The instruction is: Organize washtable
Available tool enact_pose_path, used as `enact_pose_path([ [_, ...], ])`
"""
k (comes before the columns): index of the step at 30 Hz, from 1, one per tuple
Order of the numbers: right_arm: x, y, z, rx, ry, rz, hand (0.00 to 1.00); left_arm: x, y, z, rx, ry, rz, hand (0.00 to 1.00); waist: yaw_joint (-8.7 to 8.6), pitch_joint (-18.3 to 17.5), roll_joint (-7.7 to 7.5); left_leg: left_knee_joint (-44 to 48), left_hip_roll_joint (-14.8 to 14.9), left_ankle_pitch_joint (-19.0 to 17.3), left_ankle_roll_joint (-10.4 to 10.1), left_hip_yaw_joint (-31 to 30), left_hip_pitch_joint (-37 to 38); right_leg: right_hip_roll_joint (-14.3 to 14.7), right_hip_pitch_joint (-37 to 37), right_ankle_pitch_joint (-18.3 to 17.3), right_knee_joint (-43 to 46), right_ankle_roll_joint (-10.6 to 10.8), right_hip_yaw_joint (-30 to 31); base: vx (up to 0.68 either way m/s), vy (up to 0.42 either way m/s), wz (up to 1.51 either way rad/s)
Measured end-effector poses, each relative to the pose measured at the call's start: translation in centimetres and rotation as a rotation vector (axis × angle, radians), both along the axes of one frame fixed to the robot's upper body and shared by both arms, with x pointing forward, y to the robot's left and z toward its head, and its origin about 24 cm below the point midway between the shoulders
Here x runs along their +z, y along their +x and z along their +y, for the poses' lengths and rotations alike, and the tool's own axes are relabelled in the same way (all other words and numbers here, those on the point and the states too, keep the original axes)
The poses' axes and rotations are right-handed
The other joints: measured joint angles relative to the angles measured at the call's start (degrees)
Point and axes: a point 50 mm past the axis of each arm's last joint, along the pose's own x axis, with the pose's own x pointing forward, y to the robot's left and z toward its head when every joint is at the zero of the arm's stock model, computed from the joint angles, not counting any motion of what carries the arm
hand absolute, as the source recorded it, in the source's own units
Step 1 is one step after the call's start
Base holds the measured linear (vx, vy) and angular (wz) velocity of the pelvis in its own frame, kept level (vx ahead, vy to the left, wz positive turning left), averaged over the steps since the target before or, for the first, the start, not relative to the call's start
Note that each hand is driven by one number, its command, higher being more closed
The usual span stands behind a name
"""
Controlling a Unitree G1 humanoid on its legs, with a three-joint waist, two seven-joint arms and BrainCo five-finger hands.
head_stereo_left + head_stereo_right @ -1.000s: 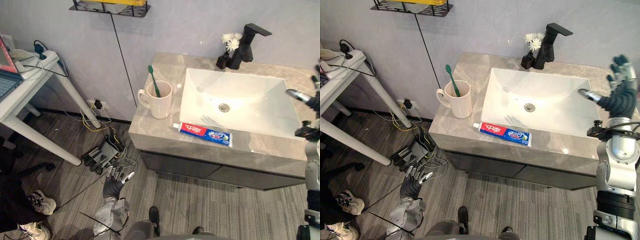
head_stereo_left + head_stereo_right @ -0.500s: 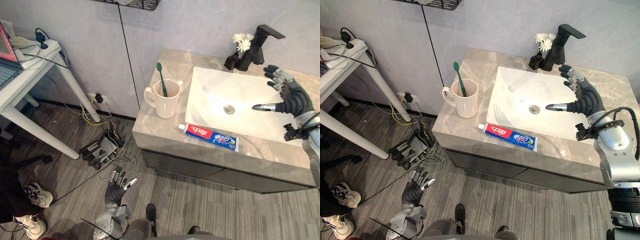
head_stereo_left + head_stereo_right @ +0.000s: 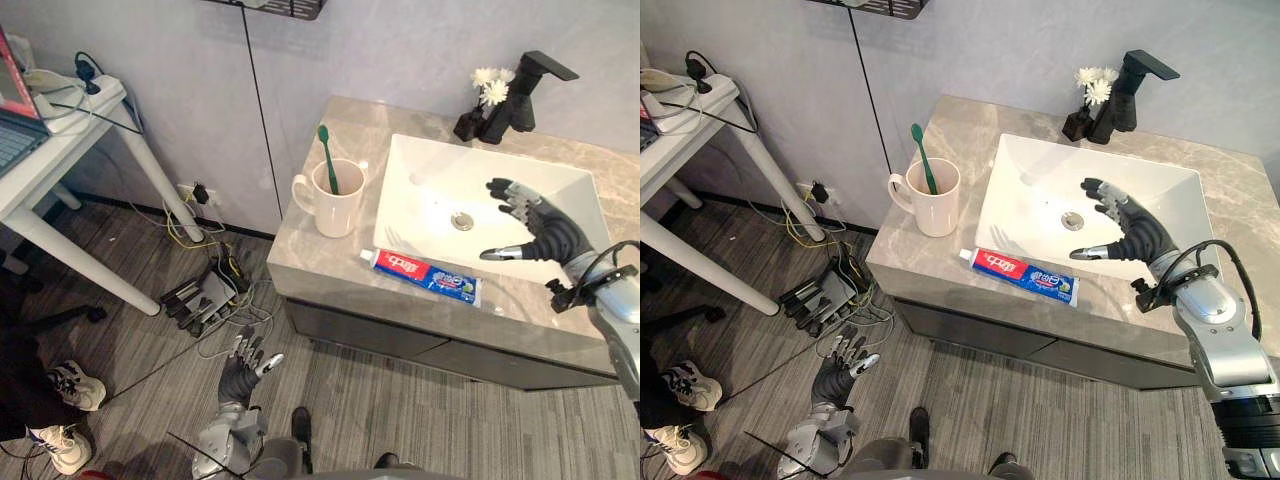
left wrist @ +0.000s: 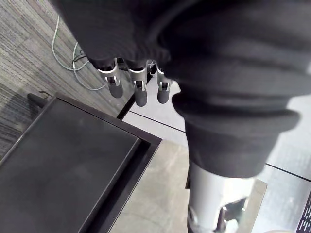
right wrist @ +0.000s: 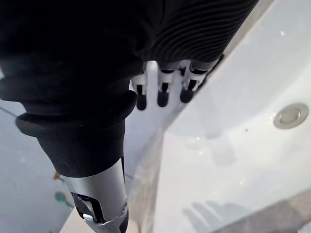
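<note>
The toothpaste tube (image 3: 1023, 275), soft, flattened and glossy red-and-blue, is seen lying on the polished grey stone counter (image 3: 950, 150) at about 8 o'clock from the right hand (image 3: 1137, 236). That hand is held over the white glazed sink (image 3: 1040, 180) with fingers spread apart and nothing gripped. The tube's long axis is laid nearly 9 to 3 o'clock, cap end away from that hand, which is judged far nearer than the left hand (image 3: 240, 368), hung low by the floor with fingers loosely straight.

The right hand (image 3: 1137, 236), a second ago raised at the far right edge of the tabletop (image 3: 925, 255), has swung in, fingers spread, over the white sink (image 3: 1030, 190) and lowered toward the toothpaste tube (image 3: 1024, 275).
</note>
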Motion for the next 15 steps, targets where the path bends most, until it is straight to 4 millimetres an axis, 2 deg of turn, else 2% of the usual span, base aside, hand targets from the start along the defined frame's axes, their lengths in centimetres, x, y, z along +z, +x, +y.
enact_pose_path([
  [3,-0.2,-0.2,0.1,0.005,-0.007,0.007,0.00,0.0,0.0,0.2,-0.007,0.012,0.002,0.00,-0.05,-0.2,-0.42,-0.7,0.0,0.5,-0.1,0.0,-0.1,0.1,-0.6,0.0,0.0,0.0,0.1,0.00,0.000,0.00],
  [7,-1.7,-0.4,0.7,0.024,-0.025,0.064,0.00,0.0,0.0,0.2,-0.006,-0.015,-0.003,0.00,-0.03,-0.5,-0.93,-1.1,0.0,0.7,-0.1,0.0,-0.1,0.1,-0.7,0.0,0.0,0.0,0.1,0.00,0.000,0.00],
  [15,-3.2,-0.9,1.1,0.040,-0.055,0.120,0.00,0.1,0.1,0.1,-0.015,-0.013,-0.004,0.00,0.08,-0.5,-1.21,-2.8,-0.3,1.9,0.0,-0.1,-0.5,0.0,-1.7,0.0,0.0,0.0,0.0,0.00,0.000,0.00],
])
